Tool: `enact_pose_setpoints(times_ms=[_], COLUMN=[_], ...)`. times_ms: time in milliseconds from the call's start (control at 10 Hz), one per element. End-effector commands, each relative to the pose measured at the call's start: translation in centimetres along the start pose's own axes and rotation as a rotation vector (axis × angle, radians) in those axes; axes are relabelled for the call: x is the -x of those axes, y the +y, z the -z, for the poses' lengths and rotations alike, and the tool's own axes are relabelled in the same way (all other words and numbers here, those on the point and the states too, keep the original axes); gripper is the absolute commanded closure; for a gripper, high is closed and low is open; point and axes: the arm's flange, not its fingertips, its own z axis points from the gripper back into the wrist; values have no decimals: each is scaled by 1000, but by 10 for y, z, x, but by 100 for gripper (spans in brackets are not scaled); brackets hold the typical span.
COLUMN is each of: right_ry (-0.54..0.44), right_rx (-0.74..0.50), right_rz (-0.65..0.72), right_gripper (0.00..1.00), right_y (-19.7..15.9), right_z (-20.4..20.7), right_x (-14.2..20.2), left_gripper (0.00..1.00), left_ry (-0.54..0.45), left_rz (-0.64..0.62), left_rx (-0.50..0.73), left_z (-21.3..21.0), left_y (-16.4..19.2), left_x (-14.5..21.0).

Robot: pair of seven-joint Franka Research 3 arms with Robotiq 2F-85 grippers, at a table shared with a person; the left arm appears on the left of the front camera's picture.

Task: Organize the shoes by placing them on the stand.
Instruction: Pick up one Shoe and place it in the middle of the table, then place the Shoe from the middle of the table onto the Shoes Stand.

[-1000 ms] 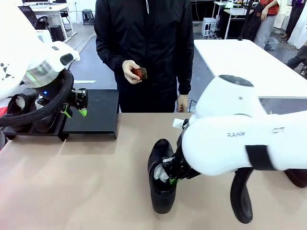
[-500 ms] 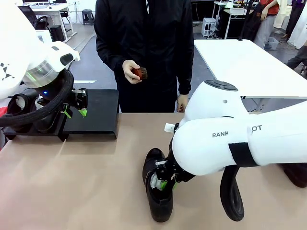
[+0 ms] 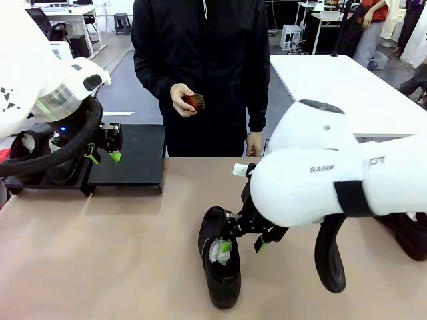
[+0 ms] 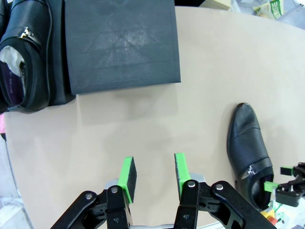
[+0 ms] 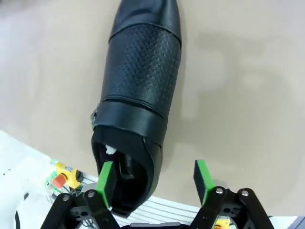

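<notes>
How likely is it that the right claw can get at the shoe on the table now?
Probably yes: the right claw hangs open just above the heel end of the shoe, with nothing between them.

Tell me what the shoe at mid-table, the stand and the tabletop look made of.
Shoe: likely leather, with a glossy smooth toe and a perforated panel behind it. Stand: probably painted sheet metal, flat matte black with faint scuffs and crisp edges. Tabletop: tan, matte and uniform; laminate or board, unclear which.
</notes>
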Motion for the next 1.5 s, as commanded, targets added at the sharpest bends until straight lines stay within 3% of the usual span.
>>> enact_pose_setpoints(times_ms=[0, 100, 200, 1100, 1200, 1400], right_ry=[-3, -17, -7, 9, -48, -174], right_rx=[-83, -73, -24, -32, 29, 52], right_rz=[-38, -87, -14, -30, 68, 284], right_gripper=[0, 0, 0, 0, 0, 0], right_y=[-14, -22, -3, -9, -45, -117], right_z=[-27, -39, -14, -15, -38, -84], right_x=[19, 26, 3, 5, 4, 1], left_gripper=[55, 55, 55, 55, 55, 55], left_ry=[-7, -7, -7, -7, 0, 68], left_rz=[-4, -4, -4, -4, 0, 63], left_rx=[20, 20, 20, 20, 0, 111], left_z=[0, 0, 0, 0, 0, 4], left_y=[2, 2, 2, 2, 0, -59], left_x=[1, 1, 1, 1, 0, 32])
